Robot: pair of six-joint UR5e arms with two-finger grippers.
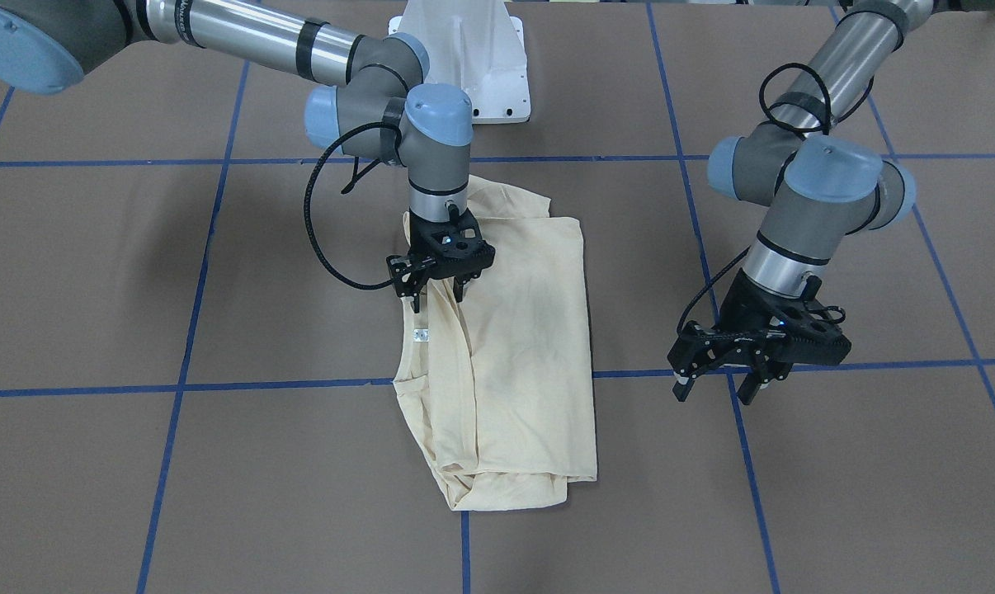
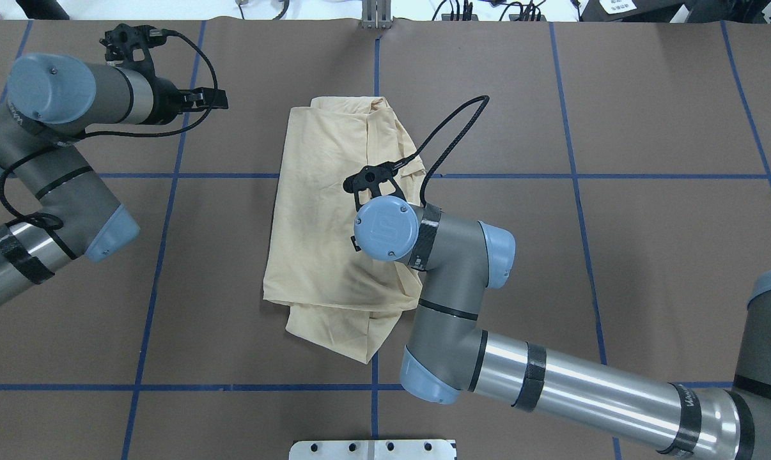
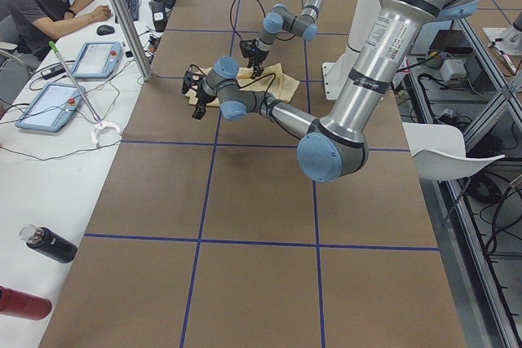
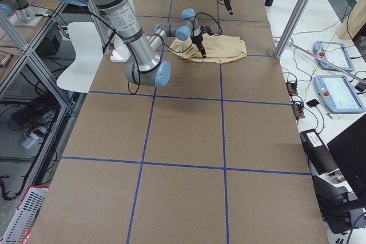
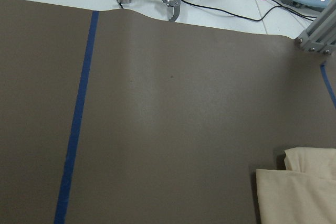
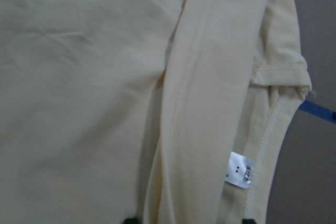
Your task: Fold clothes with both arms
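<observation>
T-shirt (image 1: pixel 506 346), cream, one item: lies mid-table (image 1: pixel 93 272), already doubled lengthwise into a long strip across a blue tape line (image 1: pixel 299 384), print hidden. Right gripper (image 1: pixel 438 295): directly over the strip's neck-side edge, jaws parted and set low, a raised seam fold running between them. Nothing is pinched, and contact with the cloth cannot be told. Neck label (image 6: pixel 239 169): just beside that fold, a little beyond the jaws. Left gripper (image 1: pixel 716 389): well apart from the shirt, off its opposite long edge, jaws wide, empty, hanging above bare table. Step in hand, by my reading: taking hold of the edge for the next fold, probably the crosswise one. Next move calls for you to close the right jaws on every layer of that fold, not the top alone, and to bring the left gripper across to a matching corner before lifting.
</observation>
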